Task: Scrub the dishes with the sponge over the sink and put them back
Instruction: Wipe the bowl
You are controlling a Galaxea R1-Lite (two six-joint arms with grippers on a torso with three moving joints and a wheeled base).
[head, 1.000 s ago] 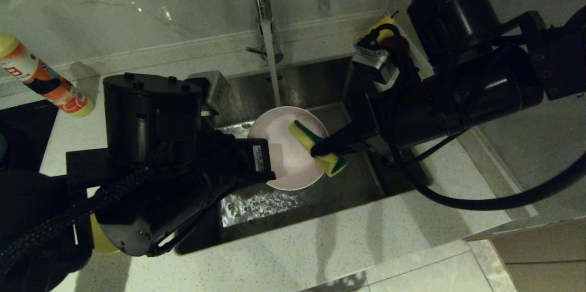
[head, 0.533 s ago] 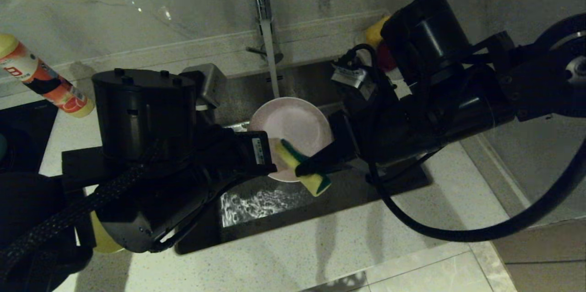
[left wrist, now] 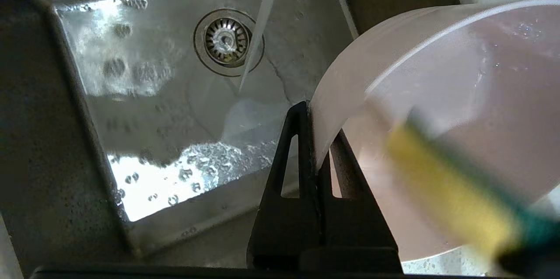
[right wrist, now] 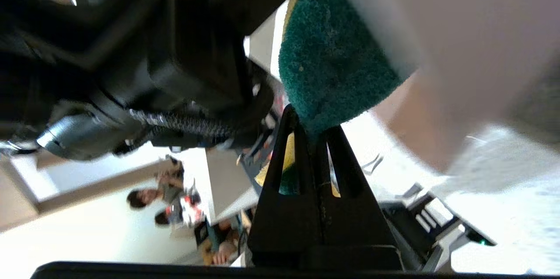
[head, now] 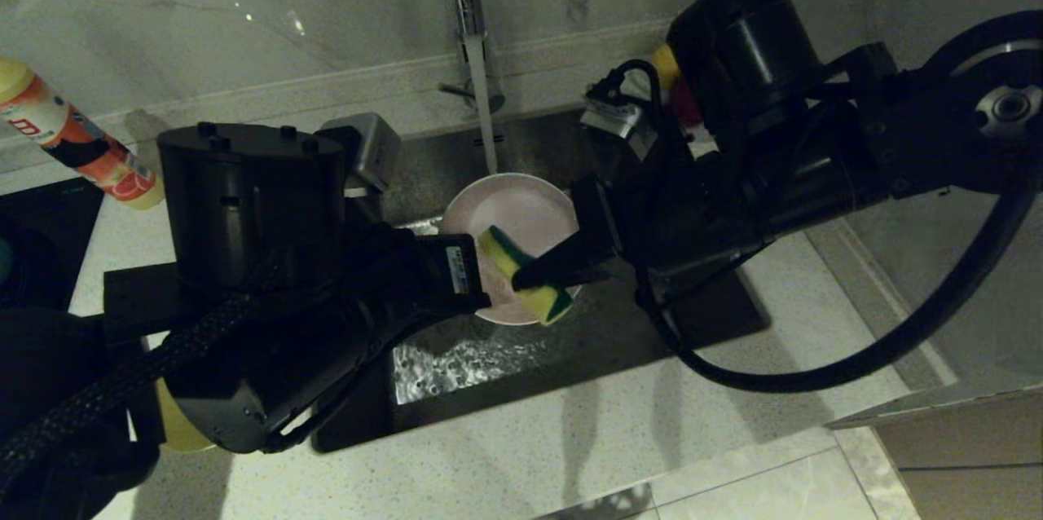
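Beside sink, illegible bottle label

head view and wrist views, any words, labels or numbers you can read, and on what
None can be read.
bottle: red and white label, print too blurred.
left gripper: small white sticker on its body beside the pink bowl, print too small.
Wrist views: no text on sink or sponge.

Sponge apparently inside bowl — above sink
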